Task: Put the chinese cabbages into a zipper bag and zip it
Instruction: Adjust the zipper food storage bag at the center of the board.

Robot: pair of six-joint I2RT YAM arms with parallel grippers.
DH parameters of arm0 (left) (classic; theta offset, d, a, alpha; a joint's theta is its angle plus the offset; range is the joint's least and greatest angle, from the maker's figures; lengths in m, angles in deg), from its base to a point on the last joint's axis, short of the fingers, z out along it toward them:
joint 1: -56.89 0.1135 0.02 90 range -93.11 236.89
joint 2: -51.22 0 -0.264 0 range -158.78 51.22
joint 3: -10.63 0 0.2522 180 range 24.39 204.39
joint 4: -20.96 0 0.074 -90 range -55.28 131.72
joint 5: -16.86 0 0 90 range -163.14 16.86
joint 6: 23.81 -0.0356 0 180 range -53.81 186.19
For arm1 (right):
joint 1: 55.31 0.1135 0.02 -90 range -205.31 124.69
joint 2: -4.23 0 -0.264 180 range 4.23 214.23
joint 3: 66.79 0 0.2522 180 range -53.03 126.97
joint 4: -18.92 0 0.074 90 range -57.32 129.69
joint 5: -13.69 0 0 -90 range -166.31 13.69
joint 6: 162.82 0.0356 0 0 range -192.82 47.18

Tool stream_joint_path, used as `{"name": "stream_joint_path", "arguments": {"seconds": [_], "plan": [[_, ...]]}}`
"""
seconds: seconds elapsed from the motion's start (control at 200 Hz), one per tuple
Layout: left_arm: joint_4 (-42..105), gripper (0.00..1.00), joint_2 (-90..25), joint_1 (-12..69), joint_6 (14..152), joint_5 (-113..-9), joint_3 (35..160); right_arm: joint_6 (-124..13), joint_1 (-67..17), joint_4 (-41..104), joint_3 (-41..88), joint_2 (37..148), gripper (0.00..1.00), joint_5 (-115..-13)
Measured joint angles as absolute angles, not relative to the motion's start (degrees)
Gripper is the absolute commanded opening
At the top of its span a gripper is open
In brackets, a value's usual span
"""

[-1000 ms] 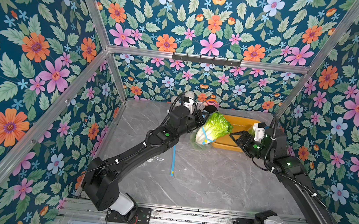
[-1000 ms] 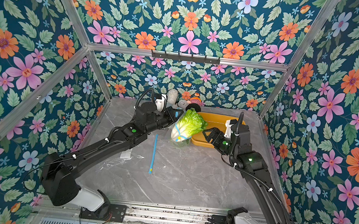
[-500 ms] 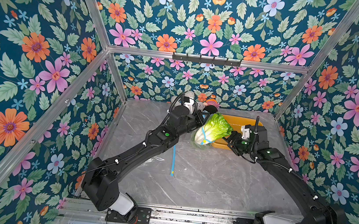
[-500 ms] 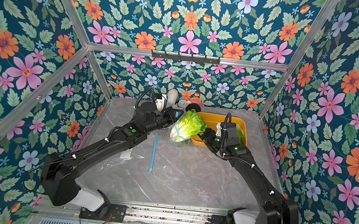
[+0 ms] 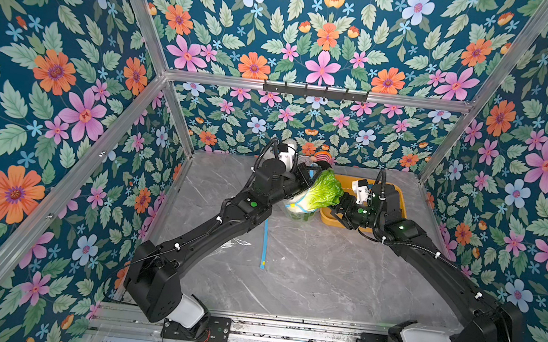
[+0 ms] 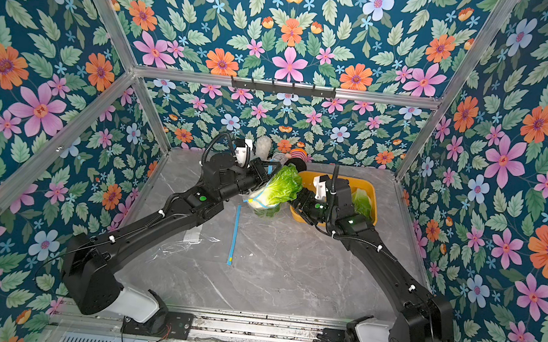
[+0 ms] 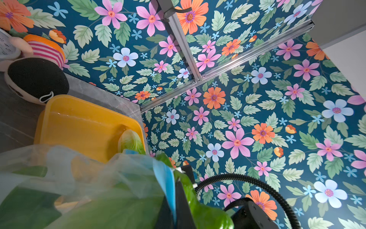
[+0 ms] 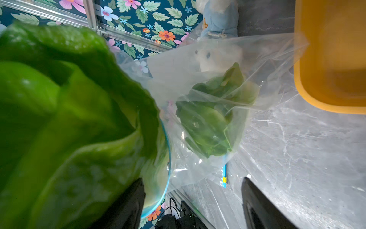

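My left gripper (image 5: 310, 179) (image 7: 175, 190) is shut on the blue zip rim of a clear zipper bag (image 5: 299, 211) (image 8: 227, 59), holding it up at the back middle of the table. One chinese cabbage (image 5: 322, 193) (image 6: 279, 188) (image 8: 69, 119) stands in the bag's mouth with its green leaves sticking out. Another cabbage (image 8: 210, 115) lies deeper inside the bag. A third cabbage (image 6: 362, 203) (image 7: 130, 141) rests in the yellow tray (image 5: 399, 195) (image 7: 79, 123). My right gripper (image 5: 340, 209) (image 8: 193, 198) is open just right of the protruding leaves, which lie against one of its fingers, with nothing between the jaws.
A second clear bag with a blue zip strip (image 5: 264, 244) (image 6: 233, 237) lies flat on the marble table beside the left arm. Plush toys (image 5: 321, 156) (image 7: 37, 79) sit against the back wall behind the tray. Floral walls close in three sides.
My right arm has swung left from over the yellow tray to the protruding cabbage's leaves. The left arm has barely moved, but the held bag and its cabbage have tilted and shifted a little to the left.
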State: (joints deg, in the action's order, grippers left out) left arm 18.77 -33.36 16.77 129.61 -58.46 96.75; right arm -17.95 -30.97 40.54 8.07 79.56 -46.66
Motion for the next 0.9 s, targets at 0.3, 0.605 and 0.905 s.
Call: {"name": "stream_joint_path", "arguments": {"seconds": [0.3,0.605,0.905], "plan": [[7.5,0.0,-31.0,18.7,141.9,-56.6,88.3,-16.2,-30.7,33.8,4.4,77.6,0.68,-45.0],[-3.6,0.0,-31.4,18.8,154.0,-56.9,83.2,-14.8,-30.6,32.7,3.2,78.4,0.57,-44.6],[-7.8,0.0,-32.3,18.8,159.2,-57.2,82.7,-14.2,-30.6,31.3,2.6,79.3,0.5,-44.6]]}}
